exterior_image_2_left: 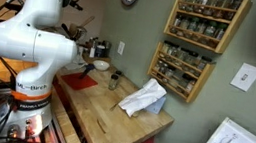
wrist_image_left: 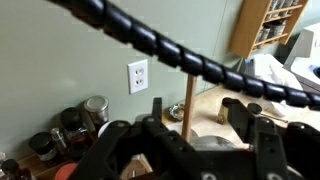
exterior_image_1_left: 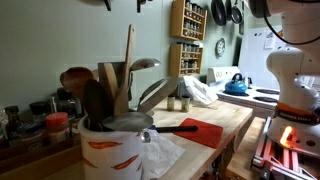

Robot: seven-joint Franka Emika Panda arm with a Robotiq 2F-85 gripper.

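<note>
A white crock with orange markings (exterior_image_1_left: pixel 112 150) stands on the counter, full of wooden spoons, spatulas and a metal ladle. One tall wooden handle (exterior_image_1_left: pixel 128 55) sticks straight up. In the wrist view that handle (wrist_image_left: pixel 188 100) rises between the black fingers of my gripper (wrist_image_left: pixel 195 108). The jaws stand apart and open, with a gap on either side of the handle. A round metal piece (wrist_image_left: pixel 214 144) lies just below. In an exterior view only the fingertips (exterior_image_1_left: pixel 140 4) show, at the top edge above the crock. The crock (exterior_image_2_left: pixel 96 49) stands by the wall behind the arm.
A red board (exterior_image_1_left: pixel 205 132) and a white cloth (exterior_image_2_left: pixel 142 99) lie on the wooden counter. Small cups (exterior_image_1_left: pixel 178 103) stand near the wall. Spice racks (exterior_image_2_left: pixel 199 31) hang above, jars (wrist_image_left: pixel 80 120) line the wall under an outlet (wrist_image_left: pixel 138 75), and a blue kettle (exterior_image_1_left: pixel 236 85) sits on the stove.
</note>
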